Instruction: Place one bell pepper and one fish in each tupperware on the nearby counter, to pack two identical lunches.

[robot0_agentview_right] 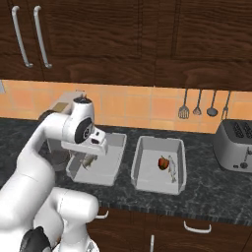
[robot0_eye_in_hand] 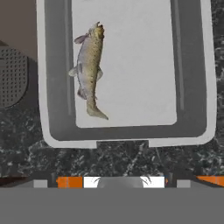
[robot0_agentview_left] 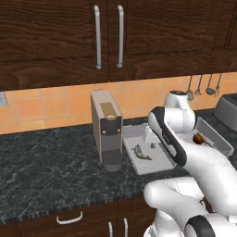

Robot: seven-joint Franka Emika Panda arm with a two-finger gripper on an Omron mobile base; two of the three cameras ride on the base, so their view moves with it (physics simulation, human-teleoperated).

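Fish (robot0_eye_in_hand: pixel 89 70) lies flat in the left tray (robot0_eye_in_hand: pixel 190 131), along one side of its floor, directly under the gripper (robot0_agentview_right: pixel 91 150), whose jaws stand wide apart, holding nothing. It looks light, slick and tapered; the thick mid-body seems the best hold. This tray lacks a pepper (robot0_agentview_right: pixel 164 163); the right tray (robot0_agentview_right: pixel 140 177) holds one beside another fish, on the counter (robot0_agentview_left: pixel 41 171).
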